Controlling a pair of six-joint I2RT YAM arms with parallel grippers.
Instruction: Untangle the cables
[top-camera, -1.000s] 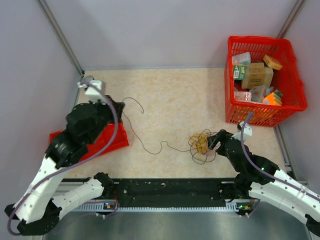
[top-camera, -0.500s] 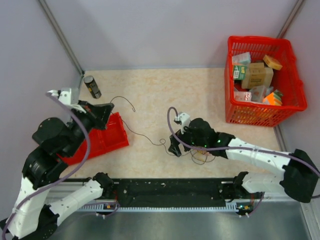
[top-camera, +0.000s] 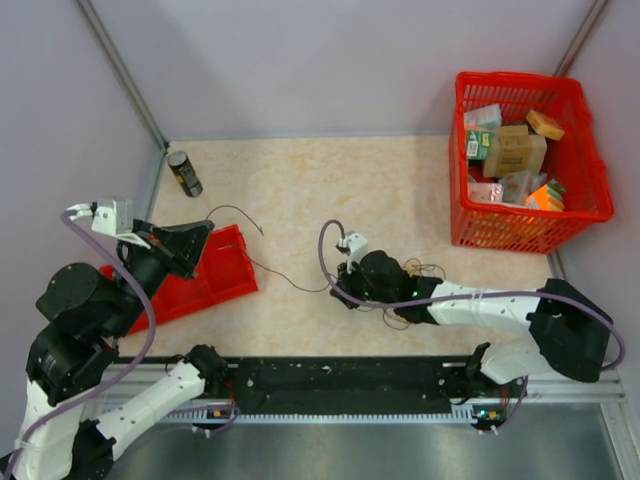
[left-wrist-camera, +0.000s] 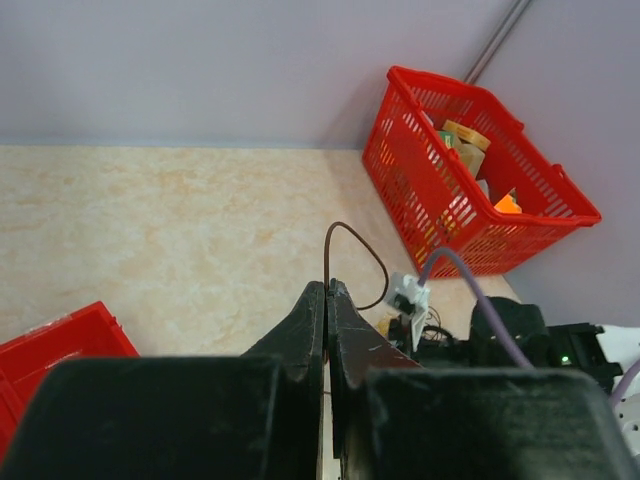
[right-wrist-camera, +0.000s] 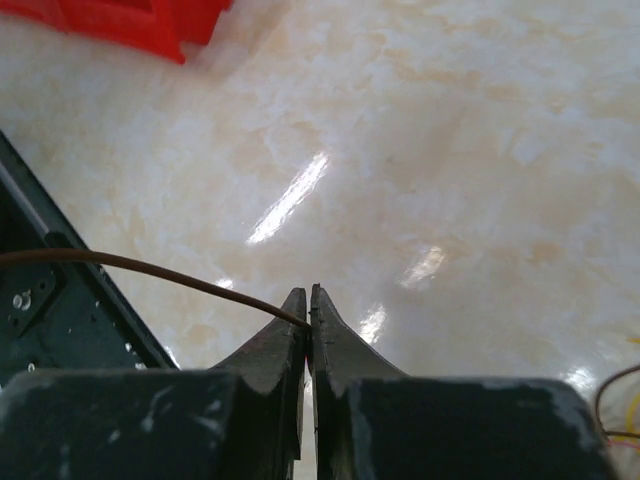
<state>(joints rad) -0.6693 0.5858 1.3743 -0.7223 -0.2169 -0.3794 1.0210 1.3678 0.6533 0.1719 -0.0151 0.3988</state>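
Across the table (top-camera: 400, 190), left gripper (left-wrist-camera: 327, 288) and right gripper (right-wrist-camera: 308, 298) both pinch one brown wire (top-camera: 288, 277) near one tangle (top-camera: 400, 317).

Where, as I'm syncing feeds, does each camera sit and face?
Top external: above and behind the bases, looking down on the table; left arm and right arm show.
Left wrist: on the left arm, facing the red basket; the shut left end effector shows.
Right wrist: low over the table, facing the red tray; the shut right end effector shows.
Shared: the brown wire appears in all three.
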